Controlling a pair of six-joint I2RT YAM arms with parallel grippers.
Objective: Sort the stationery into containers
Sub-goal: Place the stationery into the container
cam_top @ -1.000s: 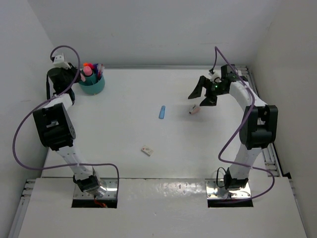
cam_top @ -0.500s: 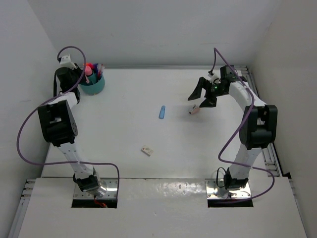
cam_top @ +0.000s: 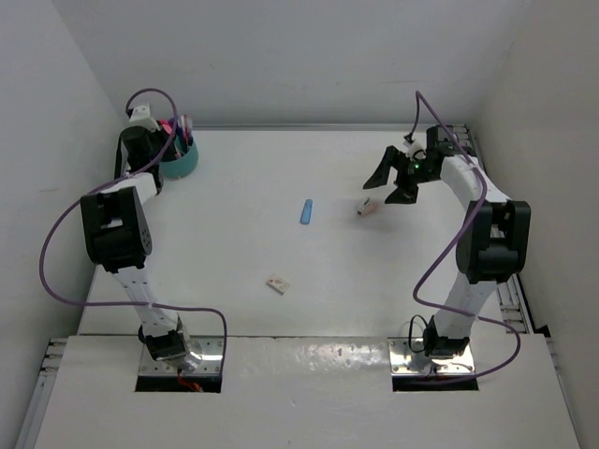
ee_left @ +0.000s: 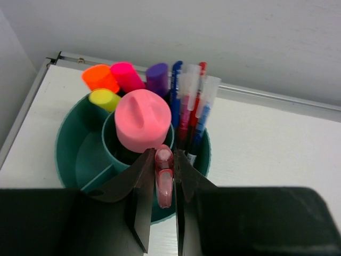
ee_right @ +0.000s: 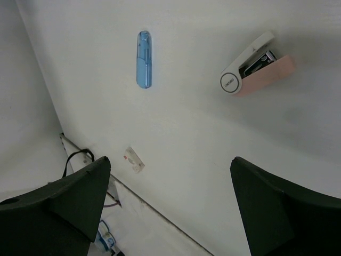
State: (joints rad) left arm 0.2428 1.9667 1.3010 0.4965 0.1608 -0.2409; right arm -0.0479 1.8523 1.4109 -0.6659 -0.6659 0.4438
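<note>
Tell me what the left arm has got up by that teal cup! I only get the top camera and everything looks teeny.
Observer: The left tool is shut on a slim pink-red item, likely a pen, right at the teal cup.
Operator: What's in the middle of the cup?
Observer: A fat pink tube stands upright in its round inner pocket.
Operator: And the pinkish thing by the right arm?
Observer: The right wrist view shows what looks like a mini stapler, white above and pink below, hinged apart.
</note>
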